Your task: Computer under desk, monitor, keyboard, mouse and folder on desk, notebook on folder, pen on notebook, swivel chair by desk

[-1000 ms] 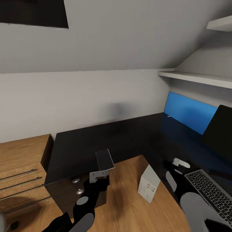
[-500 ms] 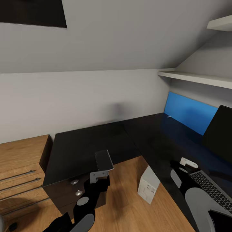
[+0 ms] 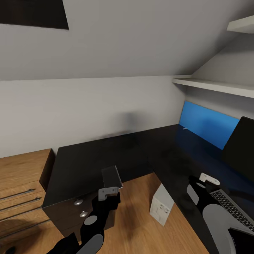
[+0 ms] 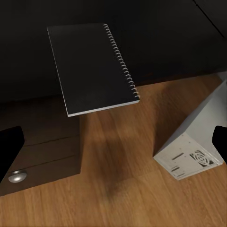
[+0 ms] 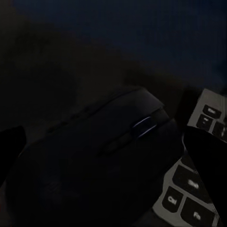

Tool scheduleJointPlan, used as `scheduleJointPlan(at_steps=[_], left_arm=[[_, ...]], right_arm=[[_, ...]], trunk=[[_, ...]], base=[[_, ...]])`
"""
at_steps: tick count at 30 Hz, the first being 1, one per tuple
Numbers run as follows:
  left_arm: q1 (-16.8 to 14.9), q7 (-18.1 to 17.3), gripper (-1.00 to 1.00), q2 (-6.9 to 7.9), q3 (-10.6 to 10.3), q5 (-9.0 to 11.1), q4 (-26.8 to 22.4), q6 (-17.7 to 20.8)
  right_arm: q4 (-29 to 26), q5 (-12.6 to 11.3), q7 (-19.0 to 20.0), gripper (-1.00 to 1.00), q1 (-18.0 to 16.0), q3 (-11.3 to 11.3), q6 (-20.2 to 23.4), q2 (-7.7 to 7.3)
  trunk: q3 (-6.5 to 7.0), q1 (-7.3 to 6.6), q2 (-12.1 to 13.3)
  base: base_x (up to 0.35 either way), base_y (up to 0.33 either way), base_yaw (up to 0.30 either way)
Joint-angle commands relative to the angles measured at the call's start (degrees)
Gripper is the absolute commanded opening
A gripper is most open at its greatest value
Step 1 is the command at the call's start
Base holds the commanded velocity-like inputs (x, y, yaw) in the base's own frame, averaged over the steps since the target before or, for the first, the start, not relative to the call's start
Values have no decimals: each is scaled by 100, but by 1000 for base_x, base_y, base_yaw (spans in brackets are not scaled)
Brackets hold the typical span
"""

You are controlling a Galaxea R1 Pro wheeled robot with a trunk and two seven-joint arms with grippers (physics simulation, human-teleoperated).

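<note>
My left gripper (image 3: 110,189) clamped on the notebook (image 4: 92,68) above the desk (image 3: 91,158) edge, left wrist showing its spiral binding, computer (image 4: 196,142) on the floor, right gripper (image 3: 206,180) spread wide, mouse (image 5: 101,161) touching the keyboard (image 5: 201,189).

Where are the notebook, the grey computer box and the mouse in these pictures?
notebook (image 4: 92,66), left wrist view, middle of its dark cover.
computer (image 3: 161,204), head view, its front panel.
mouse (image 5: 101,163), right wrist view, its rounded back.

1 notebook (image 4: 92,68), 1 computer (image 3: 162,204), 1 keyboard (image 3: 233,210), 1 mouse (image 5: 104,165).
</note>
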Motion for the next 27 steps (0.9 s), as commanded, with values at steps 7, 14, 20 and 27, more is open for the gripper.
scheduleJointPlan(at_steps=[7,14,20,27], left_arm=[[-8,37,100,4,-11,10,-9,28],[-8,37,100,4,-11,9,-9,28],[-8,37,100,4,-18,9,-9,28],[-8,37,100,4,-115,10,-10,28]], right_arm=[[-13,-66,-19,-100,-4,8,26,1],[-2,-79,-11,-100,-16,2,372,-123],[31,-85,-11,-100,-68,-1,528,-364],[392,-83,-11,-100,-284,-1,561,-509]], trunk=[[-7,1,-5],[-7,1,-5],[-7,1,-5],[-7,1,-5]], base=[[42,0,0],[255,0,0],[190,-32,0],[58,-27,0]])
